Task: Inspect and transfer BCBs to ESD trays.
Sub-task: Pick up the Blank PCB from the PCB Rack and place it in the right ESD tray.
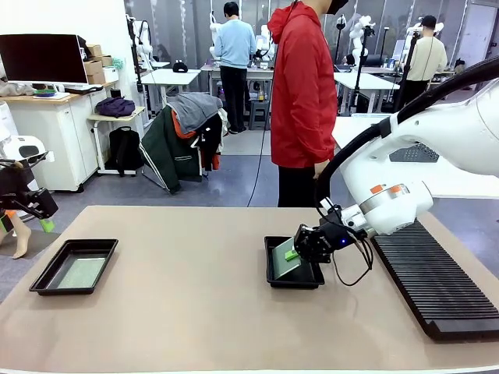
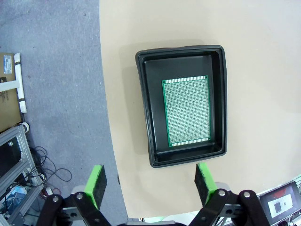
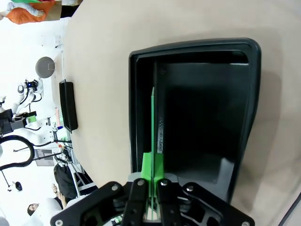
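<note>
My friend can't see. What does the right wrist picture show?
The right gripper pinches a thin green board on edge, held inside a black tray on the tan table. Another black tray sits farther off.

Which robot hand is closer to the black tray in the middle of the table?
The right. The right gripper is over the middle tray, holding a board inside it. The left gripper hangs beyond the table's left edge.

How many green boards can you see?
2. One green board lies flat in the black tray at the table's left. The other green board is held on edge by the right pincer inside the middle tray.
</note>
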Controlling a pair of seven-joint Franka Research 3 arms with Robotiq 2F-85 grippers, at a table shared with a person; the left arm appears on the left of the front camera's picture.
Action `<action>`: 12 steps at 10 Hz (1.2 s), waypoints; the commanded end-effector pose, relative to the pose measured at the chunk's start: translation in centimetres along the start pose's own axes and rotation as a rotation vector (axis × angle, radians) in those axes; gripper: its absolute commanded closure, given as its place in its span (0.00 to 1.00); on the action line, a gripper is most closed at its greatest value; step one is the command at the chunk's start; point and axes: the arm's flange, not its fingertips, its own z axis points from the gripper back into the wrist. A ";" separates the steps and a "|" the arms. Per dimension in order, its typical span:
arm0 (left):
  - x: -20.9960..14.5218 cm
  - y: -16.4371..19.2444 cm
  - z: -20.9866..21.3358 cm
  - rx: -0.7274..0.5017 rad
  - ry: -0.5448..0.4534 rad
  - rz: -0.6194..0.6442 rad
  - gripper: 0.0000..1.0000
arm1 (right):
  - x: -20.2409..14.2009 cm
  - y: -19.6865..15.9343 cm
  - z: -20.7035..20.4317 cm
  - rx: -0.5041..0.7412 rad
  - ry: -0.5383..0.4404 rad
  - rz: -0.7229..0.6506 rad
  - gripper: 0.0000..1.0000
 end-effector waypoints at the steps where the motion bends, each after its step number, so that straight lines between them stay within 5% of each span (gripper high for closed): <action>1: -0.2 0.1 -0.1 0.001 -0.001 -0.007 0.00 | 0.4 1.3 -0.3 -0.056 0.021 -0.020 0.98; 12: -0.2 0.1 -0.1 0.001 -0.001 -0.007 0.00 | 0.2 0.5 0.1 -0.025 0.012 -0.011 0.95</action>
